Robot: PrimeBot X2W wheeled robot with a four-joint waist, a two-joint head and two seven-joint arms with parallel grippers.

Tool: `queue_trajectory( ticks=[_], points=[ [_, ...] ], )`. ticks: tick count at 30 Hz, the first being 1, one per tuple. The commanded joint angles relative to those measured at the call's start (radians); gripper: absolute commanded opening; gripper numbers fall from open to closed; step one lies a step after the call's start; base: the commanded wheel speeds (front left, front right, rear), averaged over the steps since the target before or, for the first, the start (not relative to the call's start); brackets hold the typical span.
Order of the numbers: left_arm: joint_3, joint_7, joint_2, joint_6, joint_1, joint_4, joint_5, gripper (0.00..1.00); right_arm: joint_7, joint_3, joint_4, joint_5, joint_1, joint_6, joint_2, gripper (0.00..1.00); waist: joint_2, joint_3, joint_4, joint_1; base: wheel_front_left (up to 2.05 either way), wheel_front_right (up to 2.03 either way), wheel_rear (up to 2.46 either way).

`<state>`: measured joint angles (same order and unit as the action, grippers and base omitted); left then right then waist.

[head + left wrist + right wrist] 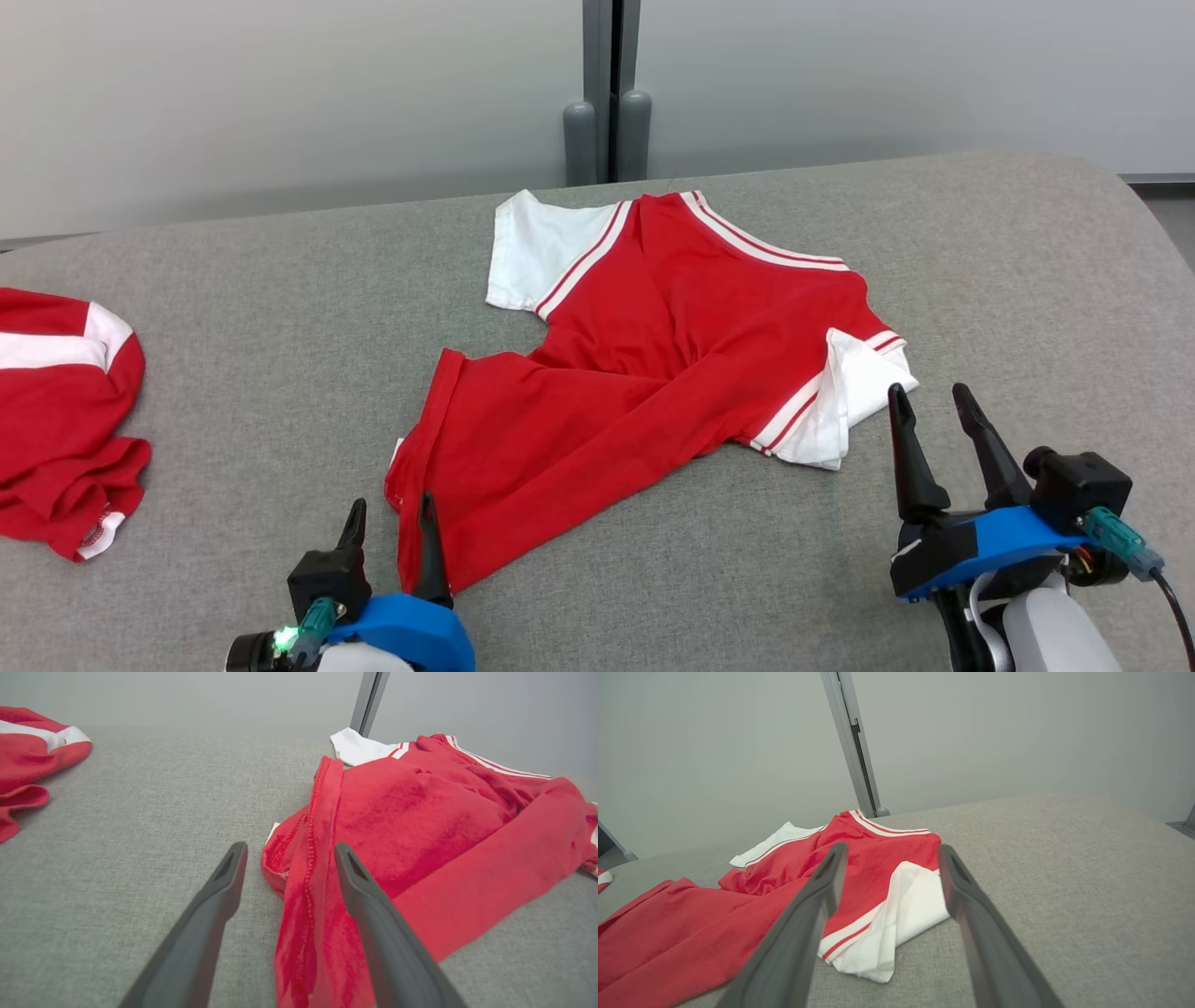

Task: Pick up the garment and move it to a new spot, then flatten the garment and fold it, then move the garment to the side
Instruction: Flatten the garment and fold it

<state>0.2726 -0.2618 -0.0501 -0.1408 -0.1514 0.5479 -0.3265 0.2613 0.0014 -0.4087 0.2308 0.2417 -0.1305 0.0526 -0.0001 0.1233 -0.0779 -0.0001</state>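
Grey woven fabric covers the tabletop point(233, 308) from the near edge back to the pale wall. Nearest, at the lower left, the left gripper point(390, 511) has its two dark fingers spread wide and clamps nothing. In the left wrist view they straddle the rolled hem point(308, 872) of the red short-sleeved shirt with white sleeves and striped trim point(653, 373), one finger over red cloth and the other over bare tabletop. Whether either touches, I cannot tell. At the lower right, the right gripper point(930, 401) is just as wide open and empty, its tips just beside the folded-over white sleeve point(840, 411).

That placement looks deliberate: one gripper at a hem corner and one at a sleeve would suit drawing the cloth out flat. The shirt needs it. It lies mid-tabletop, twisted at the waist, with its lower half bunched toward the left.

A second red-and-white garment point(56, 411) sits heaped at the left edge, well apart from the shirt. Farther back, the shirt's other white sleeve point(537, 247) lies spread toward a grey upright post point(611, 93) at the wall.
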Motion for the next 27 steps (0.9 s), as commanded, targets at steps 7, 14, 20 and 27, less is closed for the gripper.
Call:
queue_trajectory(
  ticks=[7, 14, 20, 27],
  points=[
    [-0.033, -0.005, 0.0, -0.012, 0.064, -0.026, 0.046, 1.0, 0.005, 0.005, 0.003, 0.007, -0.058, 0.0, -0.001, 1.0, 0.0001, -0.047, -0.011, 0.0001, 0.0, 0.0, 0.0],
    [-0.044, -0.005, 0.0, -0.008, 0.097, -0.061, 0.118, 1.0, 0.005, 0.036, -0.009, -0.076, -0.096, 0.0, 0.0, 1.0, 0.0001, -0.089, 0.025, 0.0001, 0.0, 0.0, 0.0],
    [-0.054, -0.005, 0.0, 0.003, 0.107, -0.064, 0.144, 1.0, 0.005, 0.043, -0.022, -0.08, -0.114, 0.0, 0.0, 1.0, 0.0001, -0.114, 0.044, 0.0001, 0.0, 0.0, 0.0],
    [-0.051, -0.005, 0.0, 0.015, 0.109, -0.055, 0.149, 1.0, 0.005, 0.056, -0.04, -0.094, -0.114, 0.0, 0.0, 1.0, 0.0001, -0.124, 0.051, 0.0001, 0.0, 0.0, 0.0]
  ],
)
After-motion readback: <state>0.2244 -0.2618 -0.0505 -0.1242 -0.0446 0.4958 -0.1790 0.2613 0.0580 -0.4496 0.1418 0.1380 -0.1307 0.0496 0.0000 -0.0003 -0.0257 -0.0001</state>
